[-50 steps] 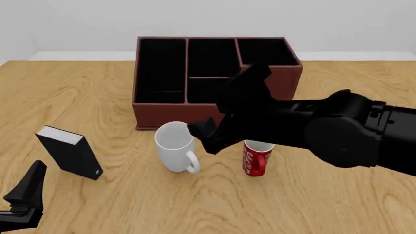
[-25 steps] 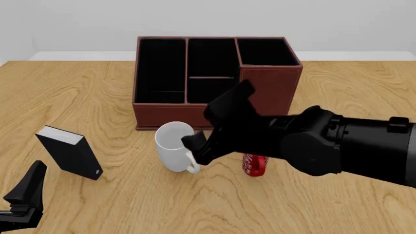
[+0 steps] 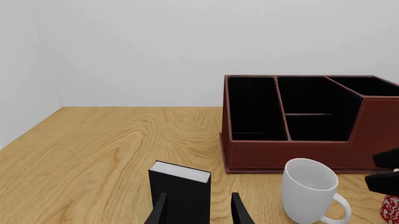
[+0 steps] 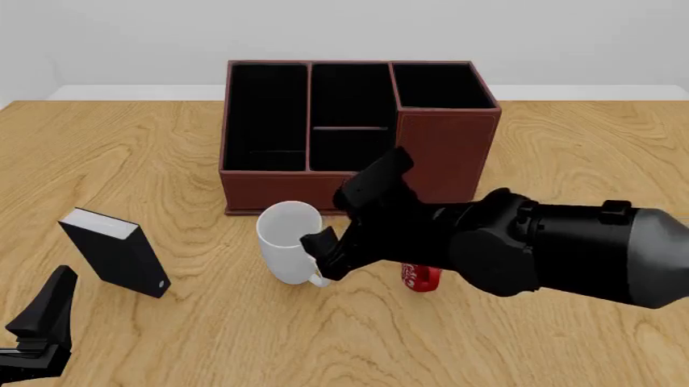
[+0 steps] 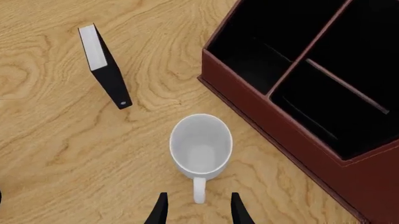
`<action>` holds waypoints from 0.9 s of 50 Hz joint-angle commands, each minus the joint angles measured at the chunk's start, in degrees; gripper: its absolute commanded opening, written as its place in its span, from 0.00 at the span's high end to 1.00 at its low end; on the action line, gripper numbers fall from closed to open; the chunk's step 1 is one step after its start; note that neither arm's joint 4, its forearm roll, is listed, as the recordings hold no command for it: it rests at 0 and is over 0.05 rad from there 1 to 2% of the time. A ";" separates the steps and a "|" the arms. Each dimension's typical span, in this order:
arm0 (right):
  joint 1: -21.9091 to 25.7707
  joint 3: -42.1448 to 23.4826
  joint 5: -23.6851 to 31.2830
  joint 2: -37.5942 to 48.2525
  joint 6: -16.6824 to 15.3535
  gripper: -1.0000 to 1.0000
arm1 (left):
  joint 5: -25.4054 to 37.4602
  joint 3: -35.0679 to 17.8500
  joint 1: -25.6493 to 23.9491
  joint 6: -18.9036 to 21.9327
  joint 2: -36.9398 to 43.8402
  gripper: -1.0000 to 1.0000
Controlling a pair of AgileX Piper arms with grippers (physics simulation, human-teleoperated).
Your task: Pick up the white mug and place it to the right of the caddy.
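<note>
The white mug (image 4: 286, 240) stands upright on the table just in front of the caddy (image 4: 277, 190), its handle turned toward the near side. My right gripper (image 4: 326, 256) hangs open directly over that handle, and in the right wrist view the handle of the mug (image 5: 201, 147) reaches just between the fingertips of the right gripper (image 5: 198, 212). The caddy (image 5: 281, 136) is a dark red-brown box with black compartments. My left gripper (image 4: 43, 322) rests open at the near left corner, far from the mug (image 3: 309, 189). The caddy's front wall (image 3: 293, 156) shows behind it.
A red mug (image 4: 422, 277) stands right of the white mug, mostly hidden under my right arm. A small black box with a white edge (image 4: 113, 251) stands tilted at the left, right ahead of the left gripper (image 3: 198, 213). Bare wood lies right of the caddy.
My right arm has dropped and shifted left, bringing its gripper from above the red mug down to the white mug's handle. The left arm and the objects have stayed put.
</note>
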 commanded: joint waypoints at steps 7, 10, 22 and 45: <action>-0.45 0.18 -1.84 2.79 0.16 0.00 | 0.00 0.00 0.00 0.00 0.00 0.00; -0.63 0.41 -2.27 3.28 0.12 0.00 | 0.00 0.00 0.00 0.00 0.00 0.00; -0.97 1.11 -4.16 5.58 0.27 0.00 | 0.00 0.00 0.00 0.00 0.00 0.00; 0.33 -0.09 -5.75 10.65 0.96 0.00 | 0.00 0.00 0.00 0.00 0.00 0.00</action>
